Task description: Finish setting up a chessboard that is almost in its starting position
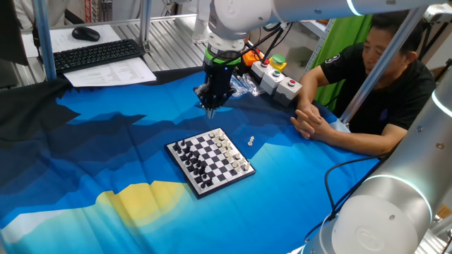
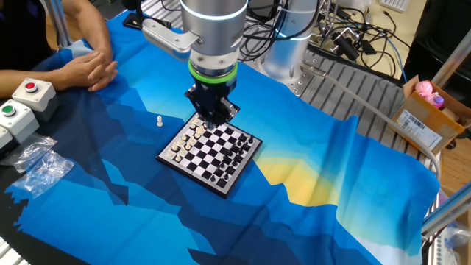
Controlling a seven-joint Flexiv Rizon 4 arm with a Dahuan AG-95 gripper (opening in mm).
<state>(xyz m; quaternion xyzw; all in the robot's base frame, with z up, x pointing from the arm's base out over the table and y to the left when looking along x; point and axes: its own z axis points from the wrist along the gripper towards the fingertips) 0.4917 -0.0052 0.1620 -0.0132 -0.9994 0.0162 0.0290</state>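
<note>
The chessboard (image 1: pixel 210 161) lies on the blue cloth, a small black and white board with a dark rim, black pieces along one side and white along the other; it also shows in the other fixed view (image 2: pixel 210 155). One white piece (image 1: pixel 251 140) stands off the board on the cloth beside the white side, also in the other fixed view (image 2: pixel 159 120). My gripper (image 1: pixel 211 110) hangs above the cloth beyond the board's far corner, fingers pointing down and close together, holding nothing I can see. In the other fixed view the gripper (image 2: pixel 214 122) sits over the board's far edge.
A person's hands (image 1: pixel 308 120) rest on the cloth near the board. A box of buttons (image 1: pixel 281 80) and a plastic bag (image 2: pixel 38 171) lie at the cloth's edge. A keyboard (image 1: pixel 99 55) and papers sit behind. A second arm's base (image 1: pixel 378 215) stands in the near right corner.
</note>
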